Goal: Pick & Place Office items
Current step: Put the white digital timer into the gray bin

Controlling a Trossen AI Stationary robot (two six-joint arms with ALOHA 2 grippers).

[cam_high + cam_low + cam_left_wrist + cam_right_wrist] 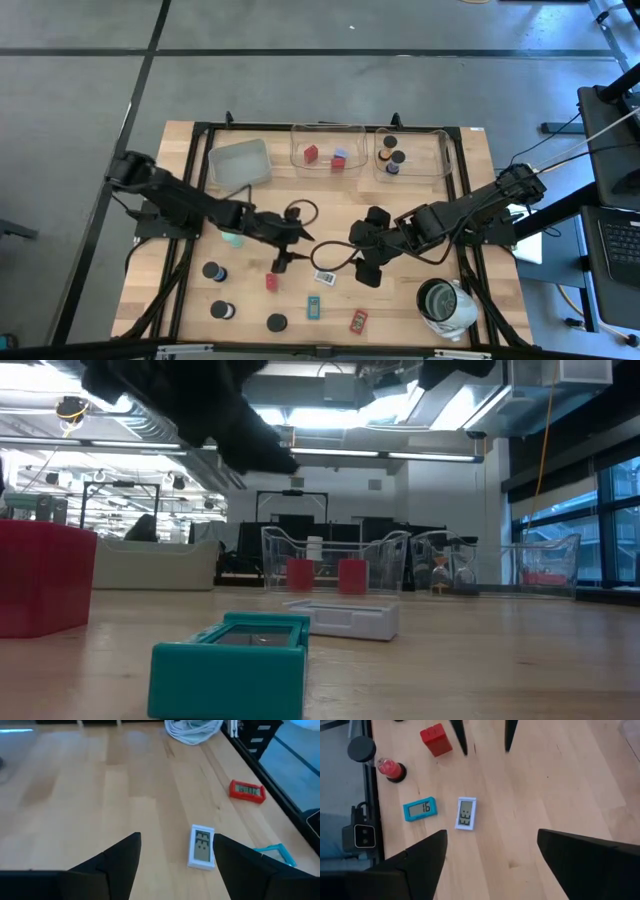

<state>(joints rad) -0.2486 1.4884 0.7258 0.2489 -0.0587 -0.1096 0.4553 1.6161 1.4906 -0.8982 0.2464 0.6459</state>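
Teal rectangle (232,660) filled the low view's bottom centre. Both the left gripper (283,262) and right gripper (365,272) hung released near the white rectangle (324,277) at centre; light, rigid, probably slick, best pinched across its narrow sides.

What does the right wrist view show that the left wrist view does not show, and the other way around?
Only the right wrist view shows the red block, the red-topped black cap, another black cap, and the left gripper, its fingers apart, farther off.

Only the left wrist view shows the red rectangle near the table edge and the silvery-white round container at the far end.

Both show the white rectangle with its small display, lying flat on the wooden table, and the teal rectangle beside it, though the left wrist view catches only its corner. Each view shows its own open fingers; the right gripper holds nothing.
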